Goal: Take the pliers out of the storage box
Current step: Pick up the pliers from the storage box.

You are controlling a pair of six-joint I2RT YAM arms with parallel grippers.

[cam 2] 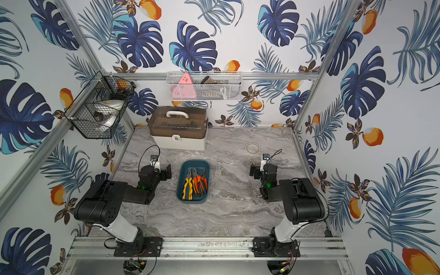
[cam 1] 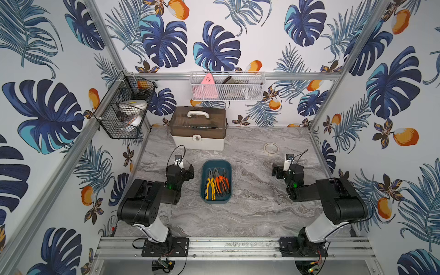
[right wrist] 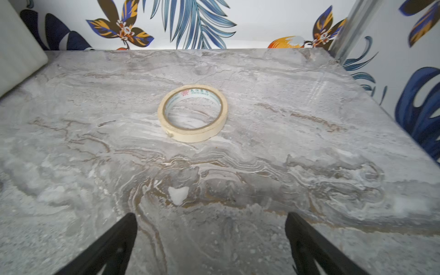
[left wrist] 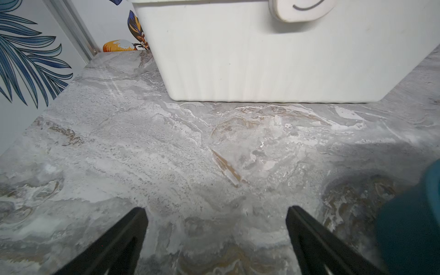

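I saw the pliers (cam 1: 217, 184) lying in the storage box (cam 1: 215, 163). My left hand (left wrist: 216, 212) and right hand (right wrist: 210, 216) stood spread apart, both empty.

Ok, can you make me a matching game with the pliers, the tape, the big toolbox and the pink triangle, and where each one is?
Things:
1 pliers
2 tape roll
3 toolbox
4 pink triangle

Places:
A in the white wire basket on the wall
B inside the teal storage box
C standing at the table's back edge
D lying flat, right of the storage box

Pairs: 1-B, 2-D, 3-C, 4-A
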